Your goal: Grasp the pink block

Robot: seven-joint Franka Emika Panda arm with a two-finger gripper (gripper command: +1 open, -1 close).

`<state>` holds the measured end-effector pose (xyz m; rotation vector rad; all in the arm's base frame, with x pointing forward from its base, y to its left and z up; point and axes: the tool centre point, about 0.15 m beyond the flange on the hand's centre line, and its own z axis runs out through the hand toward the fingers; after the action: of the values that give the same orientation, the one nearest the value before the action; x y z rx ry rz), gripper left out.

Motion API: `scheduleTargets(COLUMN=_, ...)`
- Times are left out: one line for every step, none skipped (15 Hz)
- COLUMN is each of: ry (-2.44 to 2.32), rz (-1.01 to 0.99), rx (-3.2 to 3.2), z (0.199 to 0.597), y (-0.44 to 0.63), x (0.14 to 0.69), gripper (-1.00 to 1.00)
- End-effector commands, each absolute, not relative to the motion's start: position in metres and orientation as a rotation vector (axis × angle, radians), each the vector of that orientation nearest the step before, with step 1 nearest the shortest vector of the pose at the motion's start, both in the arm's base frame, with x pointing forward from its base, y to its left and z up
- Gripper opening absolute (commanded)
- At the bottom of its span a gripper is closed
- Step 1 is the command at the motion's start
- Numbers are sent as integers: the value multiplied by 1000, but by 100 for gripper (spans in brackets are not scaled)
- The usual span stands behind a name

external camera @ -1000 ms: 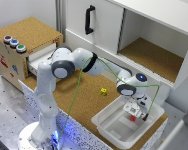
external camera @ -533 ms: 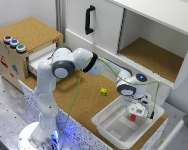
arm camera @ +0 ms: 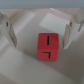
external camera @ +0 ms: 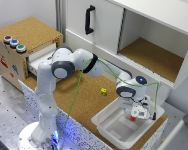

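Observation:
The pink block (external camera: 133,118) is a small reddish cube lying on the floor of the white bin (external camera: 101,123) at the exterior view's right. In the wrist view the block (arm camera: 49,46) shows dark line marks on its top face. My gripper (external camera: 137,115) hangs directly over it inside the bin. It is open (arm camera: 41,39), with one finger (arm camera: 7,29) on one side of the block and the other finger (arm camera: 75,28) on the opposite side. Both fingers stand apart from the block.
A small yellow cube (external camera: 103,91) lies on the cork board beside the bin. A wooden box (external camera: 14,57) with coloured buttons and an open drawer stands at the exterior view's left. A white cupboard (external camera: 144,55) with an open shelf and a handled door rises behind.
The gripper has shifted only slightly over the bin. The pink block stays in the same spot.

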<state>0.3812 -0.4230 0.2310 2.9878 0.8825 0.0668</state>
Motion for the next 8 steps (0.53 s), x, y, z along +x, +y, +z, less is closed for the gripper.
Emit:
scheduleTargets(ry=942, rz=8, rx=2936, z=213, y=-438, x=395, gripper=-100)
scheduleTargets(ry=953, rz=-11, rx=2930, z=210, y=-438, x=393, gripper=-100)
scheduleTargets(ry=964, rz=-28, rx=2924, z=206, y=-437, x=390, gripper=-100)
scheduleTargets(ry=967, rz=-42, rx=2922, z=203, y=-437, x=388, gripper=-100)
scheduleTargets(ry=972, rz=-54, rx=2916, z=198, y=-436, x=386, gripper=-100)
scheduleTargets(ry=968, rz=-67, rx=2918, z=196, y=-436, x=385, gripper=-100)
scheduleTargets(ry=966, rz=-71, rx=2917, z=195, y=-436, x=384, gripper=-100)
scheduleTargets(ry=959, rz=-78, rx=2917, z=194, y=-437, x=383, gripper=-100)
